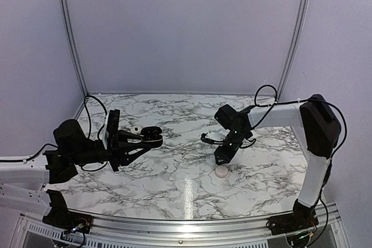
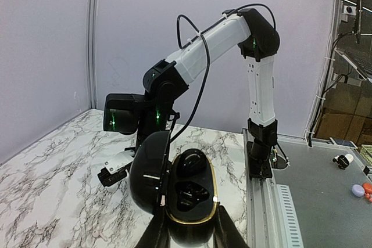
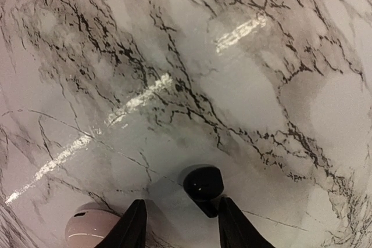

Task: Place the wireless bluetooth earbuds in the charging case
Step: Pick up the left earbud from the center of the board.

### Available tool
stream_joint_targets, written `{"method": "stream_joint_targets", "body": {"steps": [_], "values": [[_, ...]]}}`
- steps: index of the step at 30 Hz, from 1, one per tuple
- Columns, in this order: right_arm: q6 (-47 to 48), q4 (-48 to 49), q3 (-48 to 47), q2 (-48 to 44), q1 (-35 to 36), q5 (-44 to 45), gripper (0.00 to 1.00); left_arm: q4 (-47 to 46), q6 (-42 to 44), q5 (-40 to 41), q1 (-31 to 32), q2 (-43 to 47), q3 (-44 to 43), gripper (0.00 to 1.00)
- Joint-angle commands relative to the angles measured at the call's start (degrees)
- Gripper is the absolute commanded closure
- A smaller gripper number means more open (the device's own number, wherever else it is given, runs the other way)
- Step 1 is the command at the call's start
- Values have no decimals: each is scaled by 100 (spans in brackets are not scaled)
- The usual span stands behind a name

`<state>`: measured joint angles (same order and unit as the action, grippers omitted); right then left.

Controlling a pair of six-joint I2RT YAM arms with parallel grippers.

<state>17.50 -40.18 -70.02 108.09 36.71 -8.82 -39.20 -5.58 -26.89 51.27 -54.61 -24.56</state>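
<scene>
Left hand (image 2: 192,210): clamped on the open black case (image 2: 189,190), held above the tabletop (image 1: 174,184), left of centre in the top view.
Right hand (image 3: 181,204): fingers apart, straddling one black earbud (image 3: 203,184) that lies on the tabletop, bottom centre of the right wrist view.
White case (image 3: 90,225): bottom left, near that earbud.

Hand (image 2: 190,209) clasping open case (image 2: 192,163), earbud (image 2: 187,193) perhaps inside
</scene>
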Motion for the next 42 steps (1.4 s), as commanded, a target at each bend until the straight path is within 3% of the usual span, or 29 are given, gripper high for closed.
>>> {"method": "stream_joint_targets", "body": {"steps": [1, 11, 23, 42], "values": [[-105, -172, -291, 333, 102, 270, 57, -228, 20, 64, -11, 99, 39, 100], [-185, -307, -826, 748, 93, 535, 70, -228, 21, 78, -10, 64, 21, 100], [-203, -640, -982, 828, 92, 633, 79, -228, 32, 109, -10, 82, 48, 100], [-246, -359, -963, 491, 80, 570, 88, -228, 32, 165, -10, 108, 47, 100]]}}
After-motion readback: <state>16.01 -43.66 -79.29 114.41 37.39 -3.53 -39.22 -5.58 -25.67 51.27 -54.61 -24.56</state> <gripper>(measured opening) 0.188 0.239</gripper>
